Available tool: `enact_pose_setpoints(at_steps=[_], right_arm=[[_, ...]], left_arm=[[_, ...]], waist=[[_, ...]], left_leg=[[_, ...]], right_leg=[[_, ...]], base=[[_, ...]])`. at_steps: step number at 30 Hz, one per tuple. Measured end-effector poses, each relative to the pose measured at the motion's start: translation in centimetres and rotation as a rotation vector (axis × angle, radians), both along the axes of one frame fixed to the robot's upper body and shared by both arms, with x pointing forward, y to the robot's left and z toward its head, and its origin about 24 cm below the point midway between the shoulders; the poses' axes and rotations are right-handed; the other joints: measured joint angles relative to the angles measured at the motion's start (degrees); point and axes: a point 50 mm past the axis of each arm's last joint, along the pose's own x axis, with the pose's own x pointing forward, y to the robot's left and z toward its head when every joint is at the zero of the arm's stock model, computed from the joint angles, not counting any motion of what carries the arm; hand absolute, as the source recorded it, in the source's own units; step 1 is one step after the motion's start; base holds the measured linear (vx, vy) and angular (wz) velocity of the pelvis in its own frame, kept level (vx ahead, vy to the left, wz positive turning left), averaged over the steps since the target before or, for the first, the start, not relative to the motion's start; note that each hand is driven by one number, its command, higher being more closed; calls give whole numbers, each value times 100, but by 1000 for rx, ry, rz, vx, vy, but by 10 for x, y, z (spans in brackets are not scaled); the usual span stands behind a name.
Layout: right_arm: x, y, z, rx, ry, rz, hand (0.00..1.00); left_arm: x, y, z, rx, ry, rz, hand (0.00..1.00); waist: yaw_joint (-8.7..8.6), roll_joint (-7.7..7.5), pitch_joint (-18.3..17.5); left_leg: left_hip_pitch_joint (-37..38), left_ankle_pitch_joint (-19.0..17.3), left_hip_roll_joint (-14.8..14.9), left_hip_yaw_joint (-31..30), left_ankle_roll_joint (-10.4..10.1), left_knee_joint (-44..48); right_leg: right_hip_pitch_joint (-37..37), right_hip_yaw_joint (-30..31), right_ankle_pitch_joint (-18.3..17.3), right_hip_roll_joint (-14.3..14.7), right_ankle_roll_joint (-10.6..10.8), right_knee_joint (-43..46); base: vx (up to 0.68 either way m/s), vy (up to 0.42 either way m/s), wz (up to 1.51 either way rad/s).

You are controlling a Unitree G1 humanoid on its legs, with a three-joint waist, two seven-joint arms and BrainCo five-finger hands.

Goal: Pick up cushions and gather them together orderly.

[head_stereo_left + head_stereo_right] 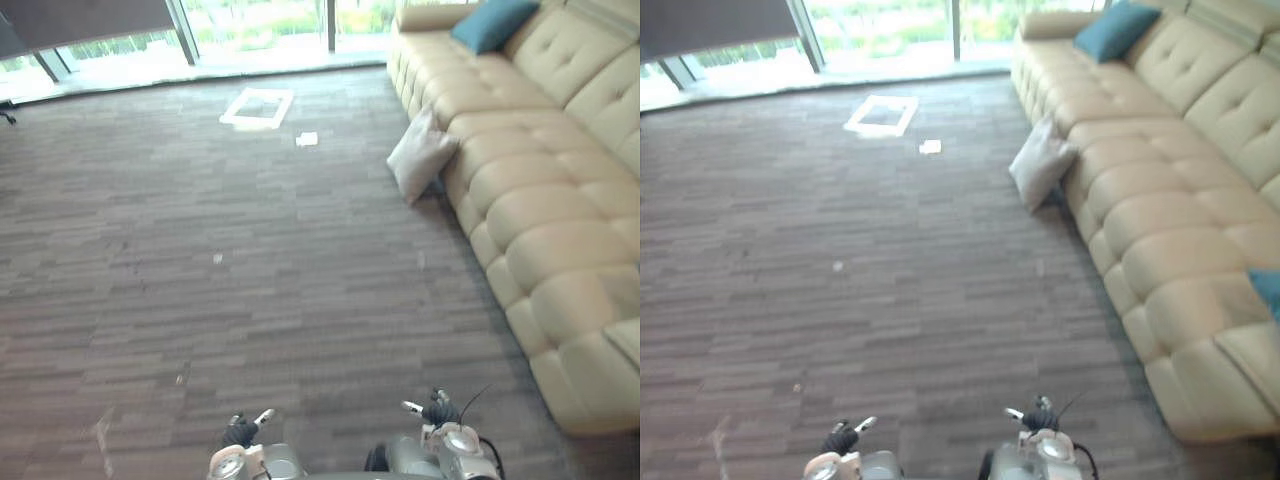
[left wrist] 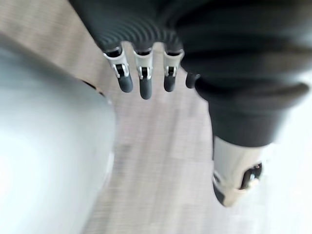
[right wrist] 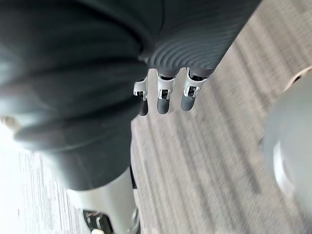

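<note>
Against the sofa leans one pale cushion; on it, two teal cushions.

You are in a lounge or living room: a long cream tufted sofa carrying a teal cushion stands on grey striped carpet, a pale cushion leans against its front, and tall windows line the far wall.

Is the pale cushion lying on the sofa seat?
No, the pale cushion sits on the carpet, leaning against the front of the sofa.
</note>
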Motion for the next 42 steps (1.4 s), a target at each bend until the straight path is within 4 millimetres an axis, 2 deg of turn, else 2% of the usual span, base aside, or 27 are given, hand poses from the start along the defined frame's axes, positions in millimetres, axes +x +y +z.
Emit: enact_pose_setpoints(at_steps=[1, 2, 3, 4, 5, 6, 7, 9, 10, 13, 16, 18, 20, 22, 24, 25, 27, 29, 30, 32, 35, 36, 37, 38, 39, 40, 42], right_arm=[[-2, 1, -1, 2, 10, -1, 0], [-5, 1, -3, 1, 25, 3, 0], [-6, 2, -4, 2, 32, 5, 0], [-6, 9, -6, 16, 44, 13, 0], [-9, 16, -8, 33, 57, 15, 0], [-11, 19, -8, 41, 59, 11, 0], [-11, 18, -8, 41, 58, 6, 0], [-12, 16, -8, 40, 60, -7, 0], [-12, 13, -8, 32, 54, -4, 0], [-9, 6, -5, 11, 26, 8, 0], [0, -3, 0, -13, -19, -3, 0], [1, -10, 1, -29, -22, -6, 0], [-8, -18, -1, -43, 6, -27, 0], [-6, -23, 1, -51, -10, -36, 0], [-3, -31, 4, -72, -20, -24, 0], [-1, -31, 5, -73, -21, -23, 0], [0, -33, 6, -80, -20, -22, 0], [-1, -27, 4, -68, -9, -18, 0], [-2, -19, 2, -51, 3, -1, 0], [-3, -10, 0, -30, 7, 4, 0], [-5, -8, -2, -24, 21, 3, 0], [-9, -7, -4, -21, 39, 3, 0], [-10, -8, -4, -22, 40, 3, 0], [-11, -7, -5, -23, 47, 7, 0], [-11, -6, -5, -22, 49, 9, 0], [-12, 6, -6, 5, 49, 13, 0], [-14, 10, -7, 11, 48, 19, 0]], left_arm=[[1, 0, 0, -4, -7, 8, 0], [0, 0, 0, -6, -4, 11, 0], [-1, 0, 0, -9, -4, 19, 0], [1, 6, 1, 4, -8, 18, 0], [2, 11, 2, 27, -4, -5, 0], [0, 12, 1, 27, 6, -10, 0], [-1, 12, 1, 30, 9, -10, 0], [-4, 16, -1, 44, 36, -29, 0], [-5, 16, -2, 45, 50, -31, 0], [-11, 7, -7, 29, 90, -60, 0], [-14, 4, -11, 24, 125, -92, 0], [-16, 3, -12, 23, 132, -102, 0], [-20, 2, -13, 23, 142, -115, 0], [-23, -4, -14, 6, 149, -115, 0], [-21, -17, -15, -18, 139, -134, 0], [-18, -18, -14, -20, 131, -133, 0], [-19, -15, -14, -29, 124, -81, 0], [-14, -8, -10, -13, 93, -56, 0], [-13, -2, -8, 5, 80, -53, 0], [-11, 5, -4, 27, 56, -47, 0], [-5, 3, -1, 22, 15, -31, 0], [-2, 2, 0, 17, 1, -28, 0], [-2, 1, 0, 15, 2, -27, 0], [-4, 1, -1, 13, 4, -18, 0], [-5, 1, -1, 12, 4, -16, 0], [-2, 9, 1, 35, 1, -26, 0], [-1, 12, 1, 47, 14, -47, 0]], waist=[[26, -6, 4], [56, 14, -6], [99, -14, -26], [135, -211, -95], [41, -365, -186], [56, -428, -234], [55, -449, -247], [7, -591, -213], [1, -563, -185], [-51, -381, -241], [-145, -329, -211], [-228, -318, -203], [-345, -311, -192], [-417, -245, -195], [-410, 91, -272], [-415, 147, -248], [-367, 266, -139], [-326, 216, -21], [-279, 6, 5], [-242, -121, -59], [-94, -83, -39], [0, -103, -42], [7, -87, -51], [48, -84, -91], [54, -126, -127], [-12, -347, -228], [8, -476, -278]], left_leg=[[-111, 222, -168, 89, 39, -937], [-181, 1154, -413, 59, 129, -2037], [-122, 1534, -455, 49, 213, -2074], [-42, 1377, -612, 174, 293, -2076], [-21, 1201, -700, 220, 423, -2051], [27, 955, -734, 233, 493, -1856], [71, 853, -773, 235, 517, -1824], [659, 384, -1081, 309, 501, -1913], [1145, 127, -1250, 298, 457, -2013], [2172, -156, -1313, 293, 404, -2554], [3022, -178, -1293, 182, 353, -3275], [3363, -178, -1284, 60, 353, -3561], [3871, -296, -1302, -198, 156, -3843], [4189, -397, -1213, -434, -9, -3751], [3692, -315, -790, -654, -137, -2453], [3315, -150, -614, -768, -308, -1591], [2322, 703, -51, -952, -681, 863], [1800, 458, 276, -700, -543, 1986], [1471, 243, 313, -385, -424, 1974], [850, 28, 291, 9, -192, 1356], [314, -23, 38, 212, -154, -389], [195, 344, -320, 39, -212, -1718], [178, 470, -367, 1, -223, -2008], [148, 1184, -504, -255, -47, -2171], [142, 1307, -565, -274, 65, -2125], [143, 1021, -719, -183, 208, -1997], [219, 804, -791, -11, 346, -1889]], right_leg=[[199, 54, -60, -79, 112, -81], [464, 236, -189, -119, 303, -158], [546, 362, -206, -122, 336, -196], [625, 526, -146, -333, 309, -251], [537, 737, 279, -426, 325, -230], [419, 1033, 705, -489, 436, 51], [373, 1096, 807, -530, 509, 229], [-309, 1538, 1674, -835, 1186, 2238], [-856, 1657, 1920, -986, 1311, 3616], [-1839, 1113, 1209, -1022, 834, 4839], [-2915, 43, 537, -986, 448, 3829], [-3171, -311, 645, -817, 381, 2499], [-3223, -286, 1358, -478, 227, 814], [-3256, 12, 1659, -333, -213, 1253], [-3172, -244, 993, -278, -269, 1676], [-3086, -267, 818, -210, -278, 1717], [-2504, -200, 495, 191, -389, 1465], [-1773, -58, 360, 435, -453, 1055], [-1320, 94, 317, 453, -460, 705], [-793, 357, 358, 463, -379, 149], [-203, 714, 404, 384, -282, -362], [112, 872, 284, 243, -25, -610], [190, 907, 243, 231, 44, -662], [406, 1101, 57, 162, 257, -739], [440, 1160, 17, 108, 313, -712], [373, 1225, 23, -127, 326, -525], [-152, 1330, 134, -329, 463, 562]], base=[[688, 207, -39], [667, 236, -48], [649, 254, -50], [662, 297, -22], [665, 319, -14], [665, 332, 0], [615, 346, -3], [631, 335, 10], [409, 179, 6], [545, 173, 5], [512, 43, 28], [554, -51, 55], [633, -145, 83], [757, -221, 57], [774, -289, 38], [623, -272, 17], [633, -212, -27], [599, -121, -59], [539, -101, -62], [456, -56, -65], [686, 122, -87], [430, 166, -67], [530, 252, -95], [320, 211, -65], [564, 342, -66], [700, 386, -39], [679, 361, -30]])
